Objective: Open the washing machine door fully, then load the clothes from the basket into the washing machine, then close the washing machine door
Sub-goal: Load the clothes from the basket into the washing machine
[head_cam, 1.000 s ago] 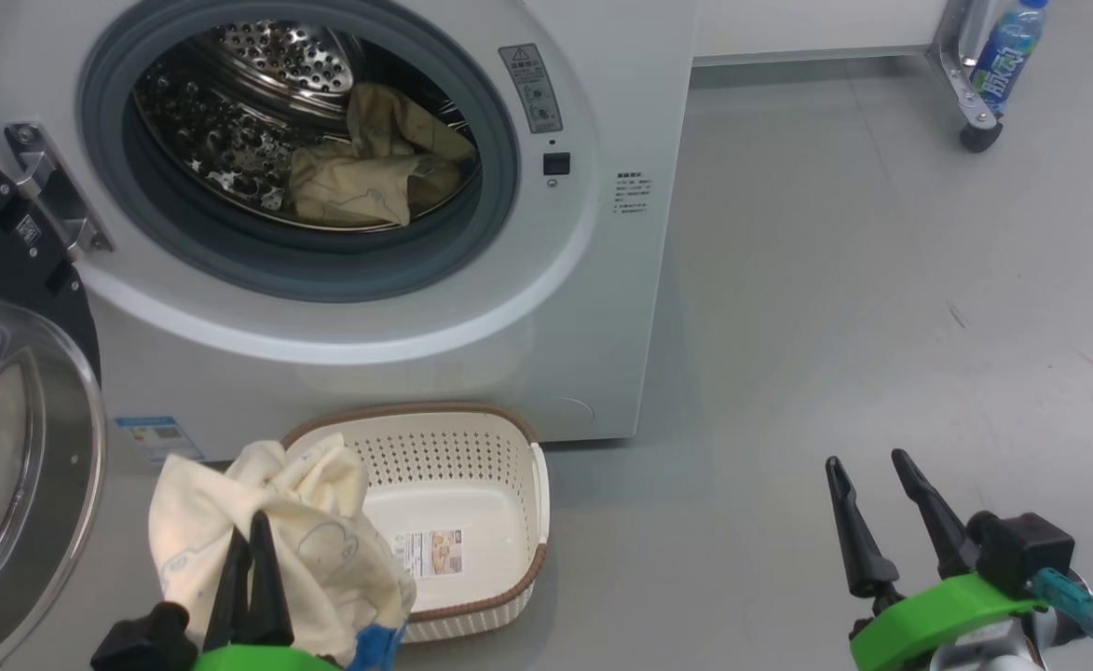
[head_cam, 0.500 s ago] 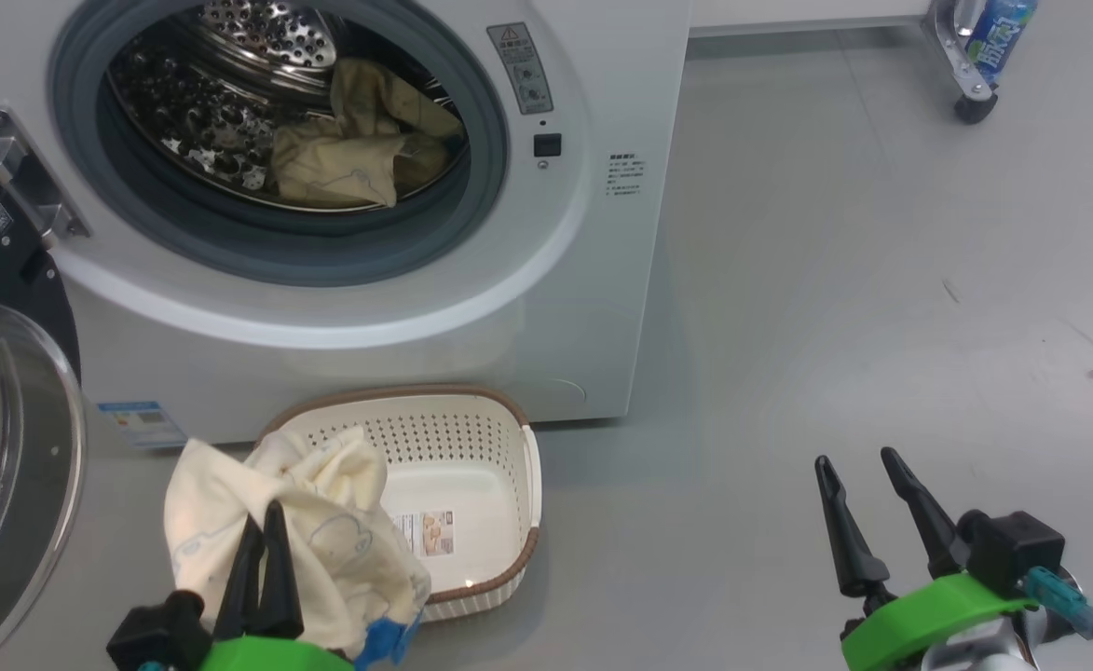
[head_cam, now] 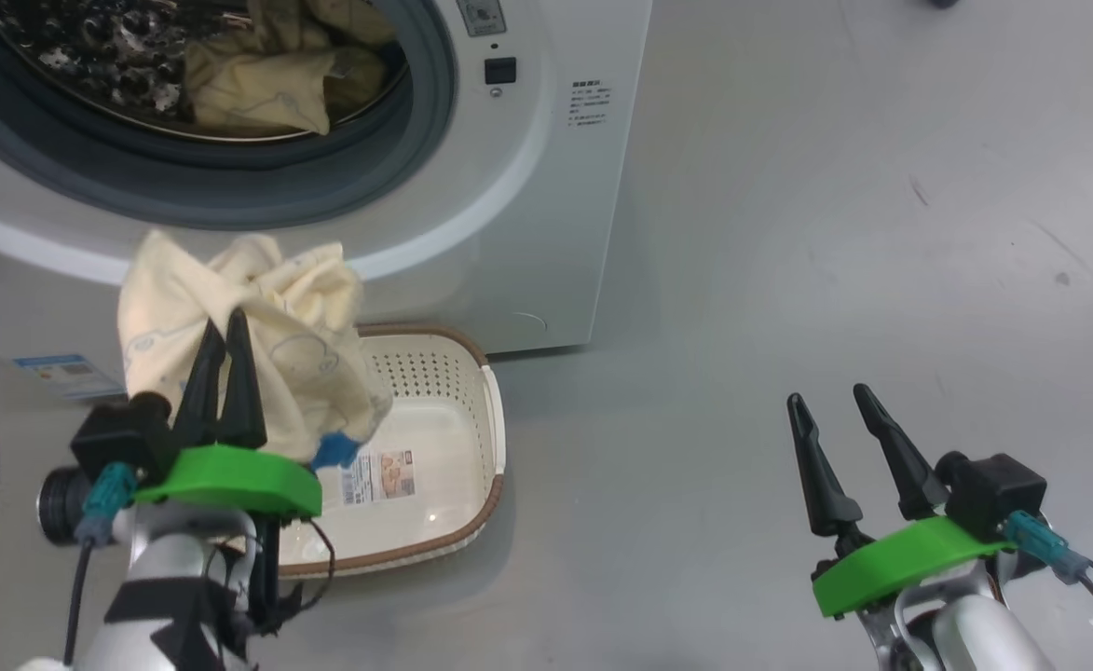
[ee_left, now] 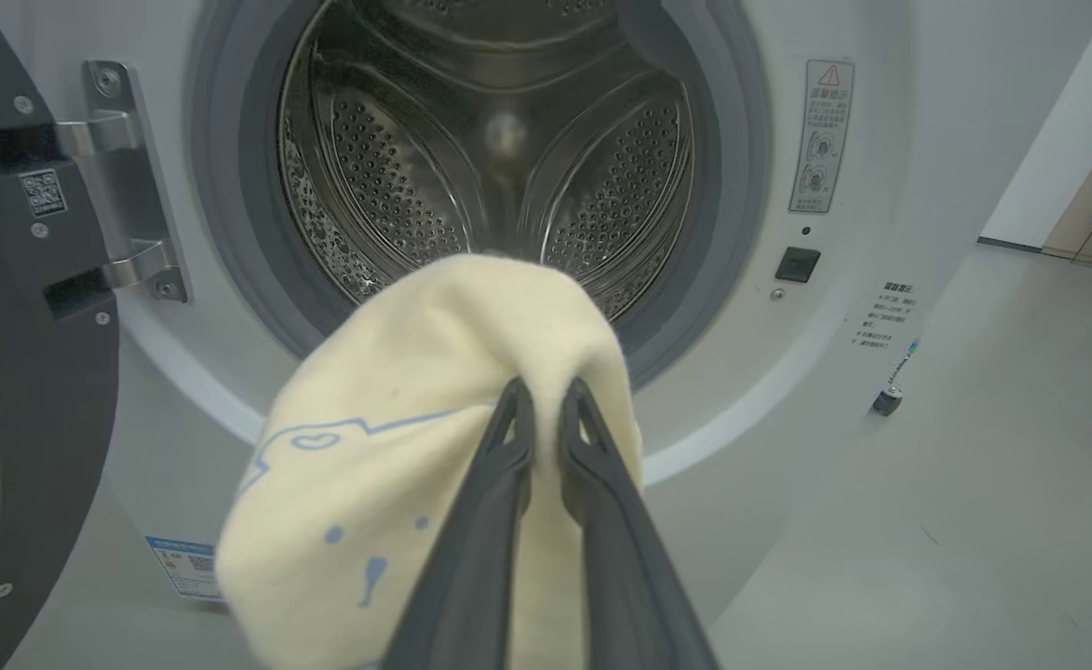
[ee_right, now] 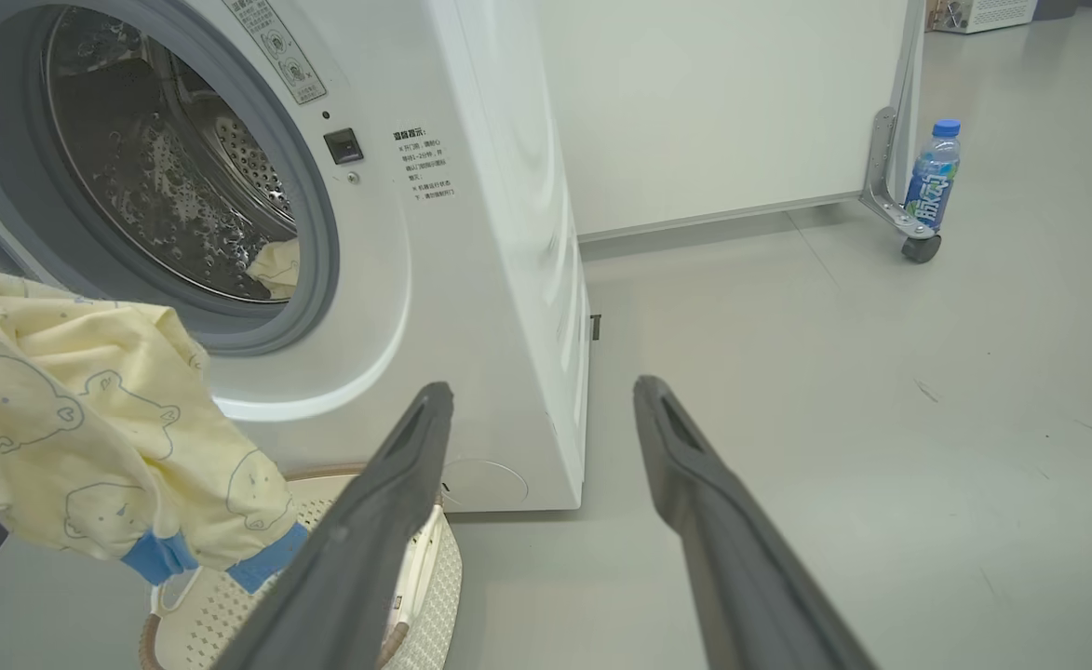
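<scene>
The white washing machine (head_cam: 509,186) stands with its drum open, and one cream garment (head_cam: 257,75) lies inside. The washing machine door (ee_left: 33,372) hangs open at the left, black rim and hinge showing. My left gripper (head_cam: 225,319) is shut on a cream-yellow bear-print garment (head_cam: 257,345) with blue trim, held above the basket's left end, in front of the machine's lower front. From the left wrist, that gripper (ee_left: 544,389) points at the drum, cloth (ee_left: 397,437) bunched over its tips. The basket (head_cam: 495,438) shows a bare floor with a label. My right gripper (head_cam: 827,395) is open over the floor, far right.
Grey floor (head_cam: 835,233) stretches open to the right of the machine. A blue drinks bottle (ee_right: 932,177) stands by the castor (ee_right: 918,247) of a white unit behind. The basket rim (ee_right: 443,577) lies well to the left of my right gripper (ee_right: 544,386).
My left gripper has carried the garment level towards the machine's opening. The head view has shifted down and right. The right gripper has kept its pose.
</scene>
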Controlling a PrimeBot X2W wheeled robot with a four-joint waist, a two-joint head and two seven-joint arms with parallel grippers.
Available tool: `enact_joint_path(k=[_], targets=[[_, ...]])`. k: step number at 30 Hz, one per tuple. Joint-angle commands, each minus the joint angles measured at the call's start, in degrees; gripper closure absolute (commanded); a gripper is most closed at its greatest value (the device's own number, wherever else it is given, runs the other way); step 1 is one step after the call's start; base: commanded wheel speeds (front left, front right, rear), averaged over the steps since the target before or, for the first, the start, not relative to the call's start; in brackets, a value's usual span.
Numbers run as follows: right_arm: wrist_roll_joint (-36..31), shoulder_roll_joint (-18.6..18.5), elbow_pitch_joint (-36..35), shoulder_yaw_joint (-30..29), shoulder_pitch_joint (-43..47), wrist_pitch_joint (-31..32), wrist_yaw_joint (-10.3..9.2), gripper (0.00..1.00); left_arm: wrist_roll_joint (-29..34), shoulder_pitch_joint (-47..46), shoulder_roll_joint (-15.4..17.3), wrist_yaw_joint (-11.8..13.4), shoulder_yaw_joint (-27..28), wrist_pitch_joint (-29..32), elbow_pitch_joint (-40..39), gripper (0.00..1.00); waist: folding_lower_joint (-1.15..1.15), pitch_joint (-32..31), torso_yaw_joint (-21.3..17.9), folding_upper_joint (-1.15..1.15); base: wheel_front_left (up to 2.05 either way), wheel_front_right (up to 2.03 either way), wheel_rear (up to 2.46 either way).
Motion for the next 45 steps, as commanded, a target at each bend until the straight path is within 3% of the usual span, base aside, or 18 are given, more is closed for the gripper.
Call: enact_joint_path(k=[1,10,17,26,45], targets=[[0.3,-0.1,-1.6,1.3,-2.5,-0.4,-0.16,0.00,0.7,-3.6,1.7,-0.2,1.8,0.1,-1.5,1.00,-0.01,1.2,-1.0,0.00,0.00,0.00,0.00],[1.2,0.5,-1.4,2.9,-5.7,-0.4,-0.16,0.00,2.1,-18.2,4.5,-0.4,2.1,3.2,5.0,1.00,-0.01,5.5,-4.2,0.00,0.00,0.00,0.00],[3.2,0.5,-1.3,5.8,-7.9,-0.4,-0.16,0.00,2.8,-30.0,7.7,-0.2,3.4,4.0,14.8,1.00,-0.01,9.2,-7.6,0.00,0.00,0.00,0.00],[4.3,0.5,-1.2,9.8,-10.6,-0.4,-0.16,0.00,3.3,-42.5,11.4,0.1,4.8,1.2,28.0,1.00,-0.01,15.6,-11.6,0.00,0.00,0.00,0.00],[4.5,0.6,-1.4,13.7,-13.3,-0.4,-0.16,0.00,5.9,-63.1,16.0,1.0,3.5,-3.6,43.1,1.00,-0.01,25.3,-14.0,0.00,0.00,0.00,0.00]])
